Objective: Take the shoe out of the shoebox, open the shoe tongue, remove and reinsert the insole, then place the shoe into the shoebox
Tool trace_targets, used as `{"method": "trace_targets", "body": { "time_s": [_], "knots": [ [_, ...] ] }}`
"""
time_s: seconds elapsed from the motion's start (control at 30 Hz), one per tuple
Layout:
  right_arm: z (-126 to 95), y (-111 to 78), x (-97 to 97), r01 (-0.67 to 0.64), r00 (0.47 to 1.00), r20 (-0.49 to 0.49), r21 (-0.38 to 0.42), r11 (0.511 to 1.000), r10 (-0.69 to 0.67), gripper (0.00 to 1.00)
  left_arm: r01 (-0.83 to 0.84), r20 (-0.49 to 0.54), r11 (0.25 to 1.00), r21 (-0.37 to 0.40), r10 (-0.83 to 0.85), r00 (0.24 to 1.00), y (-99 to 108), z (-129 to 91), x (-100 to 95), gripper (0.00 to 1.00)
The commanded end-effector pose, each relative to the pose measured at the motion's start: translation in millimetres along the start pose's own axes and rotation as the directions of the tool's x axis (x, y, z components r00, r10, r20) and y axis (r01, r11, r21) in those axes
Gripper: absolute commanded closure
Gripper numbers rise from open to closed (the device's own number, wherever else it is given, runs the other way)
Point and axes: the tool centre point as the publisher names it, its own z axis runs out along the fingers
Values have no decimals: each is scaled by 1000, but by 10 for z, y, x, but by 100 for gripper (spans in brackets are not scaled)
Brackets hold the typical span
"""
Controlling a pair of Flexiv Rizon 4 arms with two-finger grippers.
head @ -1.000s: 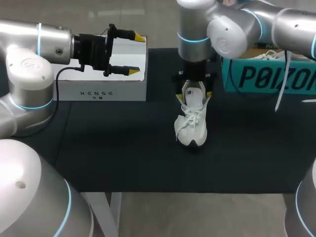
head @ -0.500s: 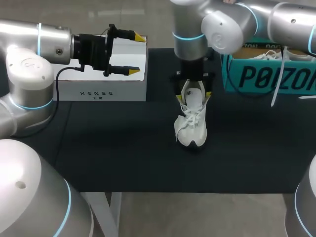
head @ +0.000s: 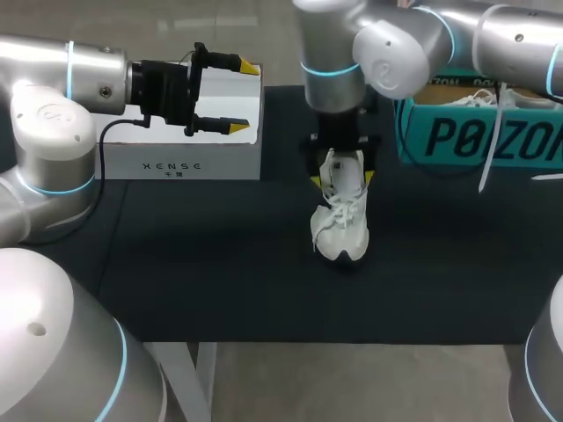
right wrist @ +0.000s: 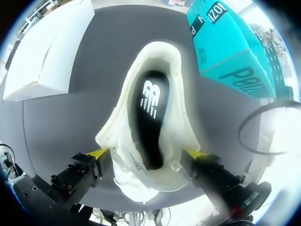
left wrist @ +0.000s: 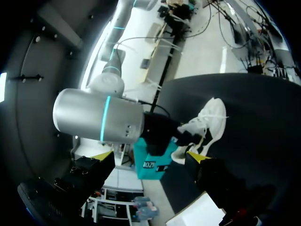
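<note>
While the shoe (head: 341,220) rests on the black table (head: 220,264), the shoebox (head: 475,136) stands apart.

Two white shoes (head: 341,215) (head: 482,97), two boxes, one white (head: 180,158), one teal (head: 479,139), two arms (head: 53,114) (head: 396,53).

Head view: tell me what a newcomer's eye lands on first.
The white sneaker stands out against the black table, lying near its middle with the right gripper down at its heel end. Next comes the teal shoebox at the back right. The left gripper hangs open by the white box at the back left.
</note>
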Motion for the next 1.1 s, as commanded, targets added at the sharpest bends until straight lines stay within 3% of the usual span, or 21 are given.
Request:
{"method": "trace_targets", "body": {
  "time_s": [0.03,0.5,0.53,0.6,0.63,0.67,0.9,1.1],
  "knots": [
    [-5,-66,24,-4,1000,5,2,1000,4,0,0,-5,1000,-1,0,1000,-8,-8,-4,0],
    [-118,-324,-7,-103,994,47,42,994,101,0,0,-5,1000,-1,0,1000,-8,-8,-4,0],
    [-116,-343,-25,-113,993,36,44,993,111,13,0,-5,1000,-1,0,1000,-8,-8,-4,0],
    [-112,-350,-26,-112,993,33,43,993,111,58,0,-5,1000,-1,0,1000,-8,-8,-4,0],
    [-101,-348,-4,-107,994,31,43,993,106,90,0,-5,1000,-1,0,1000,-8,-8,-4,0],
    [-90,-331,5,-104,995,16,42,994,103,100,0,-5,1000,-1,0,1000,-8,-8,-4,0],
    [-134,-248,78,-97,995,2,23,995,97,100,0,-5,1000,-1,0,1000,-8,-8,-4,0],
    [-16,-99,52,-68,998,5,-1,998,68,100,0,-5,1000,-1,0,1000,-8,-8,-4,0]
  ]
}}
